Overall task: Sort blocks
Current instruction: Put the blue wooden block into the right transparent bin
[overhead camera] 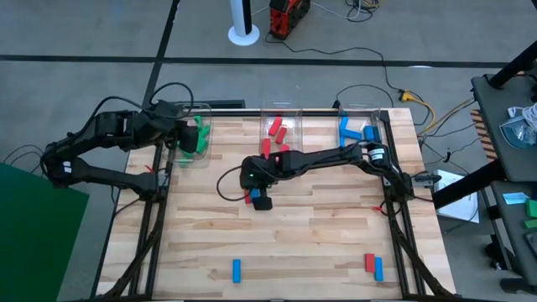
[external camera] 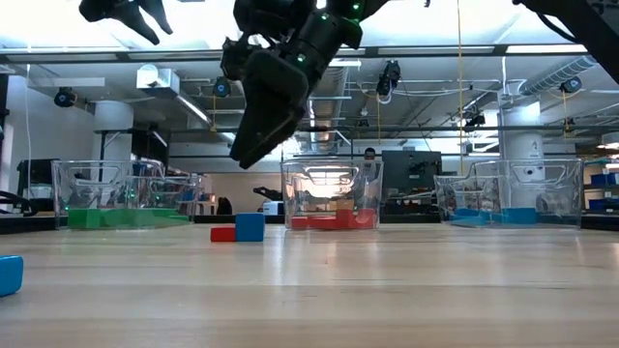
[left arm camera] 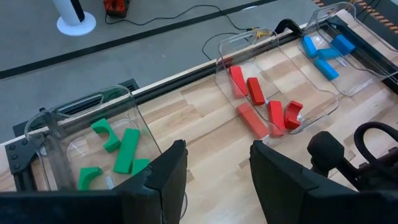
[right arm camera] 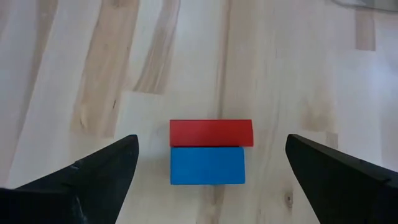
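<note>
Right gripper (right arm camera: 211,171) hanging above mid-table, raised clear of the wood, fingers spread wide with nothing between them; directly below, a red block (right arm camera: 211,132) and a blue block (right arm camera: 207,165) lying side by side, long faces touching, bare boards all round the pair. Seen from above, the same pair (overhead camera: 251,196) just beside the gripper's dark head, well in from every table (overhead camera: 310,243) edge. Left gripper (left arm camera: 217,177) poised over the left bin (left arm camera: 130,106) at the table's far left corner, fingers apart and empty. Three clear bins lined up along the far edge: green pieces (left arm camera: 127,151) in the left bin, red blocks (left arm camera: 255,91) in the middle bin (left arm camera: 280,46), blue blocks (left arm camera: 326,53) in the right bin (left arm camera: 348,9). Near the front edge, a lone blue block (overhead camera: 237,269) left of centre, and toward the front right corner a red block (overhead camera: 368,262) touching or just beside another blue one (overhead camera: 378,268). Wide open wood between the front strays and the centre pair, and between the centre pair and the bins. From table height, the centre pair (external camera: 238,229) sitting in front of the bin row, another blue block (external camera: 10,274) at the left border.
</note>
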Controlling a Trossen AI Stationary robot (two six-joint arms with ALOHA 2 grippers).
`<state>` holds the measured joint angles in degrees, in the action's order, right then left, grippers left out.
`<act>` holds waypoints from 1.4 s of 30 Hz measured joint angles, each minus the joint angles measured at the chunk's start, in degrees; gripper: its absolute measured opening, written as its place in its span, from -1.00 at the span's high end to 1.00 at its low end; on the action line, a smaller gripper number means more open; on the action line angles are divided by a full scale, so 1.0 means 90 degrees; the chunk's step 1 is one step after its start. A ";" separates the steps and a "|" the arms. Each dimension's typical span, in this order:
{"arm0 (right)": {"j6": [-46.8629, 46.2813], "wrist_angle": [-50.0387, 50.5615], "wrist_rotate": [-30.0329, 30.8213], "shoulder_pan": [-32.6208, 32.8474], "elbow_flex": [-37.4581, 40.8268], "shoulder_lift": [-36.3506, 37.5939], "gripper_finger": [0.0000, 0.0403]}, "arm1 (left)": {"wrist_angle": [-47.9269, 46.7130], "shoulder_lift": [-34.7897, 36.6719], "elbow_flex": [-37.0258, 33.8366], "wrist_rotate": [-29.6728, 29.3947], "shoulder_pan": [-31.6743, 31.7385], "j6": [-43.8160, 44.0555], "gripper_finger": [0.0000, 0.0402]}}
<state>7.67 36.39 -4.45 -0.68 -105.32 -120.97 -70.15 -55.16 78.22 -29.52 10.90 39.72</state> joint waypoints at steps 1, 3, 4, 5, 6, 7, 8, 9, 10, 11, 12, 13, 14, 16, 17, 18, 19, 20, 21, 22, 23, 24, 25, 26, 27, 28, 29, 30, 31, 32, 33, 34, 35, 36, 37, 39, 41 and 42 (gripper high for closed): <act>0.0041 -0.0016 0.0000 0.0007 0.0002 0.0000 -0.98 | 0.0000 0.0000 0.0000 0.0000 0.0000 0.0000 0.24; 0.0064 -0.0046 -0.0003 0.0011 0.0040 0.0000 -0.98 | 0.0000 0.0000 0.0000 0.0000 0.0001 0.0000 0.24; 0.0048 -0.0080 -0.0003 0.0011 0.0074 0.0000 -0.98 | 0.0000 0.0000 0.0000 0.0000 0.0000 0.0000 0.24; 0.0008 -0.0083 -0.0003 0.0011 0.0104 0.0000 -0.98 | 0.0000 0.0000 0.0000 0.0000 0.0000 -0.0001 0.24; -0.0039 -0.0083 -0.0003 0.0009 0.0140 0.0000 -0.98 | 0.0000 0.0000 0.0000 0.0000 0.0000 -0.0003 0.24; -0.0067 -0.0081 -0.0001 0.0006 0.0178 0.0000 -0.98 | 0.0000 0.0000 0.0000 0.0000 0.0002 -0.0010 0.24; -0.0093 -0.0094 -0.0003 0.0006 0.0213 0.0000 -0.98 | 0.0000 0.0000 0.0000 0.0000 0.0000 -0.0019 0.24; -0.0122 -0.0135 -0.0003 0.0006 0.0267 0.0000 -0.98 | 0.0000 0.0000 0.0000 0.0000 0.0000 -0.0019 0.24; -0.0153 -0.0166 0.0000 0.0006 0.0322 0.0000 -0.98 | 0.0000 0.0000 0.0000 0.0000 0.0000 -0.0021 0.24; -0.0186 -0.0196 0.0000 0.0006 0.0376 0.0000 -0.98 | 0.0000 0.0000 0.0000 0.0000 0.0000 -0.0021 0.24; -0.0186 -0.0221 0.0000 0.0006 0.0435 0.0000 -0.98 | 0.0000 0.0000 0.0000 0.0000 0.0000 -0.0022 0.24; -0.0186 -0.0250 -0.0002 0.0006 0.0490 0.0000 -0.98 | 0.0000 0.0000 0.0000 0.0000 0.0002 -0.0022 0.24; -0.0186 -0.0271 -0.0002 0.0008 0.0530 0.0000 -0.98 | 0.0000 0.0000 0.0000 0.0000 0.0002 -0.0022 0.24; -0.0185 -0.0318 -0.0002 0.0008 0.0594 0.0000 -0.98 | 0.0000 0.0000 0.0000 0.0000 0.0000 -0.0022 0.24; -0.0181 -0.0321 -0.0001 0.0008 0.0621 0.0000 -0.98 | 0.0000 0.0000 0.0000 -0.0001 0.0000 -0.0022 0.24; -0.0172 -0.0324 -0.0002 0.0008 0.0649 0.0000 -0.98 | 0.0000 0.0000 0.0000 -0.0001 0.0000 -0.0022 0.24; -0.0143 -0.0327 0.0000 0.0008 0.0677 0.0000 -0.98 | 0.0000 0.0000 0.0000 -0.0002 0.0000 -0.0022 0.24; -0.0117 -0.0359 -0.0003 0.0008 0.0718 0.0000 -0.98 | 0.0000 0.0000 0.0000 -0.0002 0.0000 -0.0022 0.24; -0.0116 -0.0433 -0.0003 0.0008 0.0770 0.0000 -0.98 | 0.0000 0.0000 0.0000 -0.0002 0.0000 -0.0022 0.24; -0.0116 -0.0532 -0.0001 0.0008 0.0820 0.0000 -0.98 | 0.0000 -0.0002 0.0000 -0.0002 0.0000 -0.0022 0.24; -0.0116 -0.0638 -0.0003 0.0011 0.0877 0.0000 -0.98 | 0.0000 -0.0002 0.0000 -0.0002 0.0002 -0.0022 0.24; -0.0112 -0.0700 0.0002 0.0018 0.0924 0.0000 -0.98 | 0.0000 -0.0002 0.0000 -0.0002 0.0000 -0.0022 0.24; -0.0101 -0.0738 0.0005 0.0021 0.0967 0.0000 -0.98 | 0.0000 -0.0002 0.0000 -0.0002 0.0001 -0.0022 0.24; -0.0089 -0.0770 0.0007 0.0030 0.1002 0.0000 -0.98 | 0.0000 -0.0002 0.0000 -0.0002 0.0000 -0.0024 0.24; -0.0072 -0.0780 0.0005 0.0033 0.1014 0.0000 -0.98 | 0.0000 -0.0002 0.0000 -0.0002 0.0000 -0.0023 0.24; -0.0061 -0.0784 0.0005 0.0033 0.1020 0.0000 -0.98 | 0.0000 -0.0002 0.0000 -0.0002 0.0000 -0.0024 0.24; -0.0049 -0.0796 0.0007 0.0033 0.1024 0.0000 -0.98 | 0.0000 -0.0002 0.0000 -0.0002 0.0002 -0.0024 0.24; -0.0029 -0.0816 0.0007 0.0033 0.1025 0.0000 -0.98 | 0.0000 -0.0002 0.0000 -0.0002 0.0002 -0.0024 0.24; 0.0009 -0.0842 0.0007 0.0033 0.1026 0.0000 -0.98 | 0.0000 -0.0002 0.0000 -0.0002 0.0000 -0.0024 0.24; 0.0062 -0.0895 0.0007 0.0033 0.1037 -0.0006 -0.98 | 0.0000 -0.0002 0.0000 -0.0002 0.0000 -0.0024 0.24; 0.0106 -0.0981 0.0009 0.0033 0.1037 -0.0052 -0.98 | 0.0002 -0.0002 0.0000 -0.0002 0.0000 -0.0024 0.24; 0.0129 -0.1028 0.0012 0.0033 0.1037 -0.0075 -0.98 | 0.0002 -0.0002 0.0000 -0.0002 0.0002 -0.0024 0.24; 0.0140 -0.1007 0.0014 0.0033 0.1037 -0.0124 -0.98 | 0.0002 -0.0002 0.0000 -0.0002 0.0000 -0.0024 0.24; 0.0141 -0.1009 0.0017 0.0033 0.1037 -0.0198 -0.98 | 0.0002 -0.0002 0.0000 -0.0002 0.0000 -0.0024 0.24; 0.0125 -0.1030 0.0017 0.0033 0.1037 -0.0265 -0.98 | 0.0002 -0.0002 0.0000 -0.0005 0.0002 -0.0024 0.24; 0.0093 -0.0965 0.0021 0.0033 0.1041 -0.0376 -0.98 | 0.0003 -0.0005 -0.0002 -0.0002 0.0002 -0.0024 0.24; 0.0072 -0.1008 0.0019 0.0033 0.1044 -0.0484 -0.98 | 0.0005 -0.0005 -0.0002 -0.0002 0.0002 -0.0024 0.24; 0.0071 -0.0987 0.0019 0.0033 0.1042 -0.0506 -0.98 | 0.0005 -0.0006 -0.0002 -0.0002 0.0002 -0.0024 0.24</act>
<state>8.31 27.50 -4.27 -0.38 -95.94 -125.52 -70.11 -55.21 78.19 -29.54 10.92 39.51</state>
